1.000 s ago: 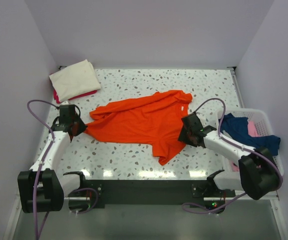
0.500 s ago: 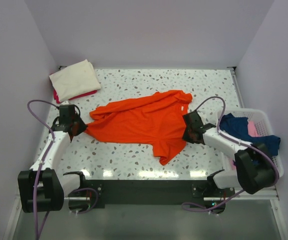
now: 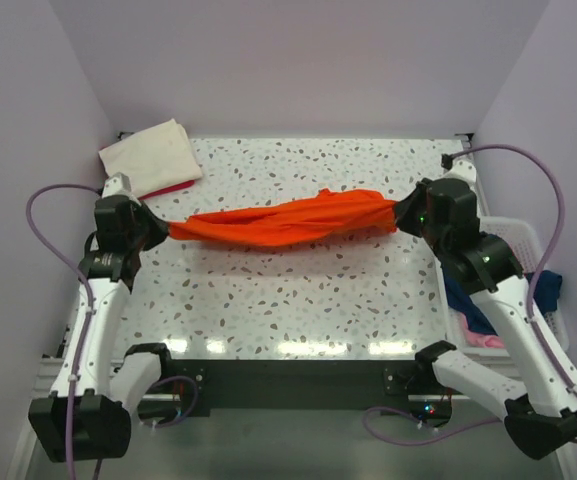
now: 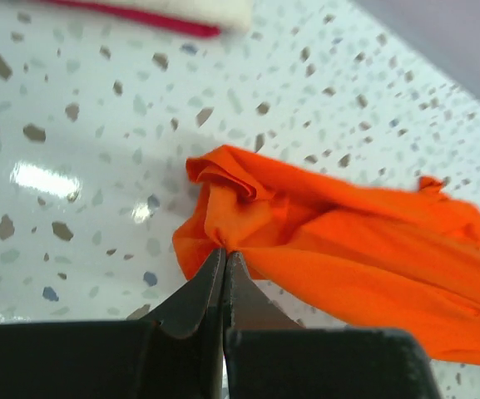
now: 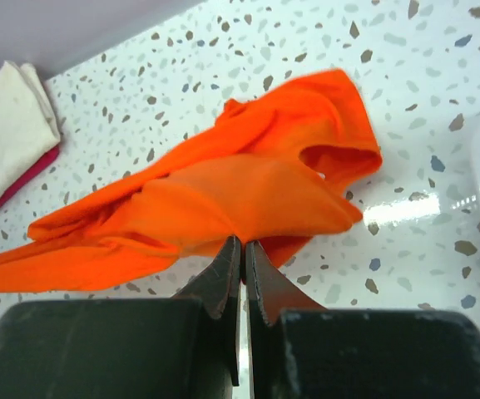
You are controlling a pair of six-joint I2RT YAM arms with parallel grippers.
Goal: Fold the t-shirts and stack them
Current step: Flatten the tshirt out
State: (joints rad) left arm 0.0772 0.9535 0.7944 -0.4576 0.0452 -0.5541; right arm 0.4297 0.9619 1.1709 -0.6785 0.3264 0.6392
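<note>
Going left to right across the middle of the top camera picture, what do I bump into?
left gripper → orange t-shirt → right gripper → white basket

Speckled table (image 3: 298,300), white basket (image 3: 536,248)

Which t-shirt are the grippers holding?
The orange t-shirt, stretched between left gripper and right gripper; the cream one lies folded, the blue one sits in the basket.
</note>
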